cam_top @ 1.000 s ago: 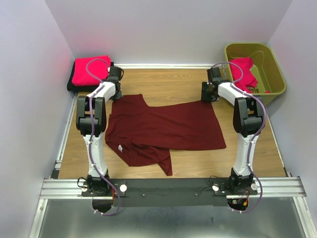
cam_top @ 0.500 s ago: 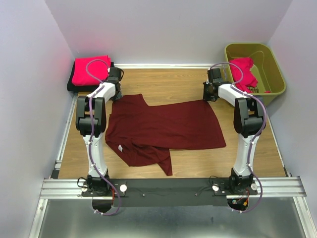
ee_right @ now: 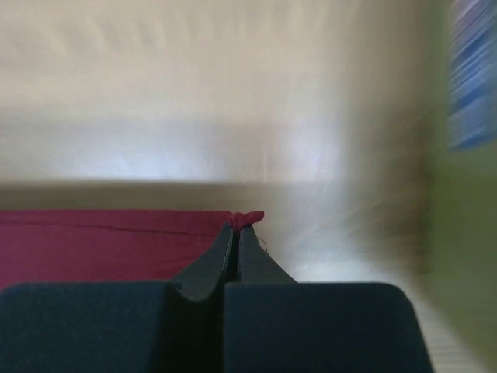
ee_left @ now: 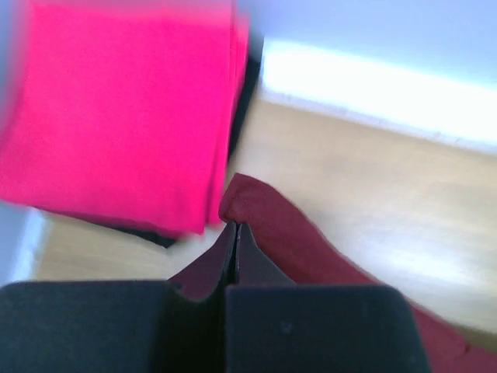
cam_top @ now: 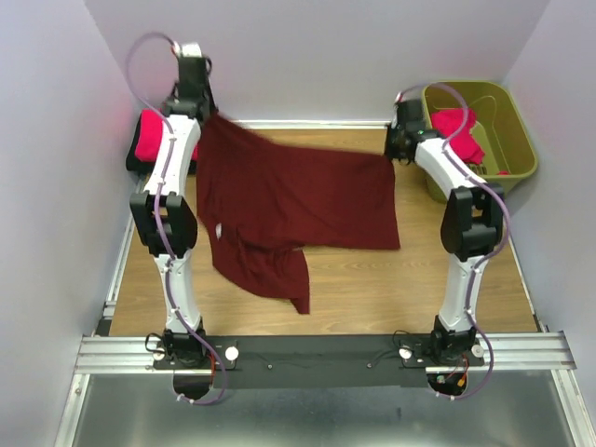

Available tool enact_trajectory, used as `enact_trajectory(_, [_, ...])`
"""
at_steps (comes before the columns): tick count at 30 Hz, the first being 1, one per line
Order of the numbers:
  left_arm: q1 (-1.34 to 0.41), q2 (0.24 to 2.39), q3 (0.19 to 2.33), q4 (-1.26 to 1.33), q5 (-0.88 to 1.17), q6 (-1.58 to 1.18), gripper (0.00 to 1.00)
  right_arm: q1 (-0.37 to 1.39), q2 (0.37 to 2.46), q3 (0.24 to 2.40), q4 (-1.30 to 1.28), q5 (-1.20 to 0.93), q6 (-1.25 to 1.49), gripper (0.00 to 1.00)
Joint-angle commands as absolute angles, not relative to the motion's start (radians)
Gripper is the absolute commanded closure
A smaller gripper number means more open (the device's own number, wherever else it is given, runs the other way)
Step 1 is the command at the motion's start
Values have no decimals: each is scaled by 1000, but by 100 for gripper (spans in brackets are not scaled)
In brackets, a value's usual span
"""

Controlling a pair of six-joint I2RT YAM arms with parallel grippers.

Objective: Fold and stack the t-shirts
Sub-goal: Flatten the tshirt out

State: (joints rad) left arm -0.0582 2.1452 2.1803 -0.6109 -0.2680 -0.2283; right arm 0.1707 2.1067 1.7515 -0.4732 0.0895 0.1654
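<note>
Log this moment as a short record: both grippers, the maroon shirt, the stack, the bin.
left gripper: shut on the far left corner of the maroon shirt
right gripper: shut on the same shirt's far right corner
maroon shirt: mostly spread out, far edge held between the arms, near part on the table
stack: folded pink shirt on a black shirt, far left corner
bin: olive green, far right, holds a crumpled pink shirt

My left arm (cam_top: 166,177) reaches high and far, left tool (ee_left: 235,229) clamped tight. My right arm (cam_top: 466,219) extends lower, right tool (ee_right: 235,228) likewise clamped.
</note>
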Motion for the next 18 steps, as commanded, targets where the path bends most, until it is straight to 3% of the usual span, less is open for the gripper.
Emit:
enact_trajectory(1, [-23,2082,2448,-637,-259,-201,100,166,1953,1938,-465,227,126,99])
enact_trajectory(9, [-20,1711,2223,-393,-268,-134,100,164,1746,2033,-463,250,75,99])
enact_trajectory(18, [-20,1213,1950,-253,-316,-75,100,164,1361,1840,-457,147,17,99])
